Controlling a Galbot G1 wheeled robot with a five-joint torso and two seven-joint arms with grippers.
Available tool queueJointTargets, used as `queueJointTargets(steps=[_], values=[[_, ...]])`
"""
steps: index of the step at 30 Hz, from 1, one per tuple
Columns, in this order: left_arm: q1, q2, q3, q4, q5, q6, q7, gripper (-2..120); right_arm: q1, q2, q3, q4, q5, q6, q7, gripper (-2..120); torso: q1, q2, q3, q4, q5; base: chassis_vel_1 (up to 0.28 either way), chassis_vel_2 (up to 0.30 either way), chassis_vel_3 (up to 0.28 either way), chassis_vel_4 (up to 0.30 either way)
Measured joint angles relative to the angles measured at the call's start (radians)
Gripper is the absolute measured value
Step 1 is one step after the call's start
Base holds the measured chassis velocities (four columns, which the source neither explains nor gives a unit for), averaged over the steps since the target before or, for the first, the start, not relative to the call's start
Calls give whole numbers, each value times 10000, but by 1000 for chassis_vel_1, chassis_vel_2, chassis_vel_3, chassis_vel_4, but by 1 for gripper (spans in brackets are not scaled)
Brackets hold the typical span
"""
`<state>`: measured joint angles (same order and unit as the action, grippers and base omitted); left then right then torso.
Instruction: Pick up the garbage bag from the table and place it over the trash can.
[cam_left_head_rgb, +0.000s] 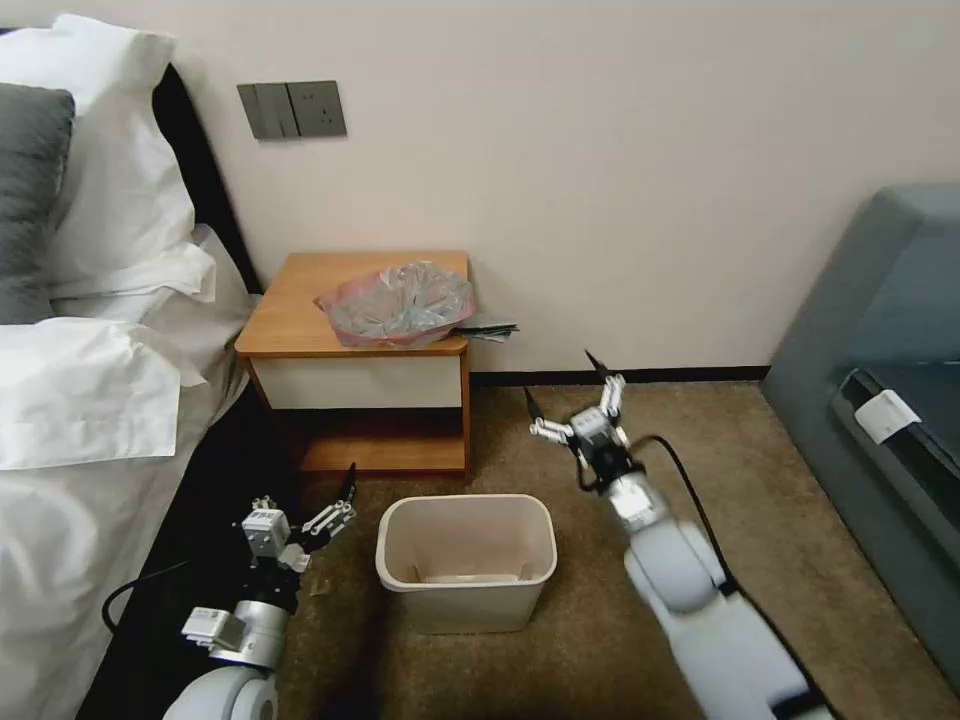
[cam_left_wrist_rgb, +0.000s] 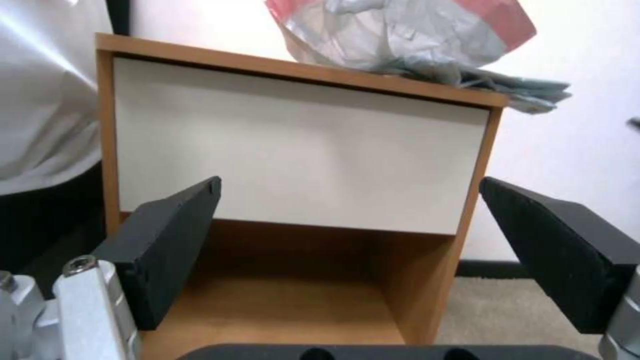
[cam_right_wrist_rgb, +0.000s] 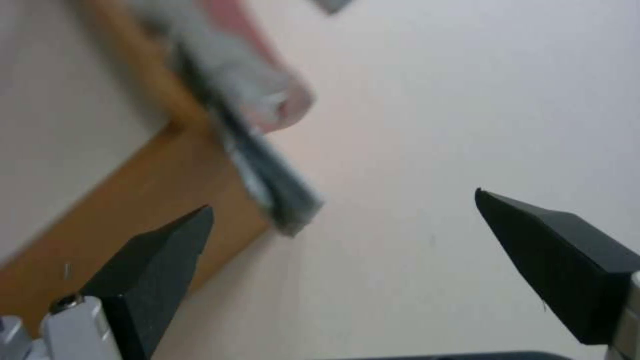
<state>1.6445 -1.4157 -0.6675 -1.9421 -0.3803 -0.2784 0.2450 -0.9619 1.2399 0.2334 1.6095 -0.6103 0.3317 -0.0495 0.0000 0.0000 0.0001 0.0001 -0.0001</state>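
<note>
Head view: closest to me, my left hand (cam_left_head_rgb: 335, 500) hangs low by the bed, fingers spread wide, holding nothing. Just beside it on the carpet stands the trash can (cam_left_head_rgb: 467, 563), with no bag in it. A bit farther out, my right hand (cam_left_head_rgb: 570, 393) is up in the air, wide open too, near the right front corner of the surface (cam_left_head_rgb: 290, 320). Farthest back, the garbage bag (cam_left_head_rgb: 397, 303) lies crumpled on top of the surface, at its right side, with a flat grey pile sticking out past the edge under it.

I think the bag is very light, soft and crinkly. It may slip and tear, so I would pinch a thick fold at its pink edge, on the side nearest my right hand.

The left wrist view shows the white drawer front (cam_left_wrist_rgb: 300, 160) and the lower shelf (cam_left_wrist_rgb: 280, 305) from close up, with the bag above. The head view shows both hands and the can together.
</note>
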Motion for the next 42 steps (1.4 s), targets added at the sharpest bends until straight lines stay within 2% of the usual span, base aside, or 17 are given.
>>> queueJointTargets(steps=[5,7,14,27,29,30,32,35,36,37,39,42], values=[[94,-69,-86,-17,68,-72,-35,97,889,-272,-678,-780,-181,-141,-218,100,0,0,0,-2,2,0,0,0,0],[98,-204,-143,-18,167,-83,-45,97,1552,-163,-956,-1295,-685,-15,-212,100,0,0,-1,-3,1,0,0,0,0],[113,-300,-201,-18,256,-76,-123,97,2780,78,-1518,-2387,-867,163,-176,100,0,0,0,0,1,0,0,0,0],[39,-421,-221,-37,290,-26,-291,97,3583,605,-2009,-3351,-1119,346,-346,97,0,0,-1,0,1,0,0,0,0],[84,-446,-221,-35,295,-32,-310,97,3626,479,-2003,-3363,-1051,460,-513,84,0,0,-1,-2,1,0,0,0,0],[84,-446,-221,-35,295,-32,-310,97,3626,479,-2003,-3363,-1051,460,-513,84,0,0,-1,-2,1,0,0,0,0],[99,-467,-220,-40,299,-38,-347,97,3628,368,-1993,-3363,-960,485,-548,72,0,0,-1,-2,1,0,0,0,0],[99,-467,-220,-40,299,-38,-347,97,3628,368,-1993,-3363,-960,485,-548,72,0,0,-1,-2,1,0,0,0,0],[116,-482,-219,-105,330,-40,-382,97,3623,316,-1992,-3328,-905,487,-569,57,0,0,-1,-2,3,0,0,0,0],[116,-482,-219,-105,330,-40,-382,97,3623,316,-1992,-3328,-905,487,-569,57,0,0,-1,-2,3,0,0,0,0],[122,-511,-220,-116,394,-41,-531,96,3635,331,-1990,-3317,-906,487,-634,45,0,0,-1,-2,3,0,0,0,0],[122,-519,-219,-116,405,-42,-565,96,3641,333,-1992,-3320,-905,488,-640,43,0,0,-1,-2,3,0,0,0,0]])
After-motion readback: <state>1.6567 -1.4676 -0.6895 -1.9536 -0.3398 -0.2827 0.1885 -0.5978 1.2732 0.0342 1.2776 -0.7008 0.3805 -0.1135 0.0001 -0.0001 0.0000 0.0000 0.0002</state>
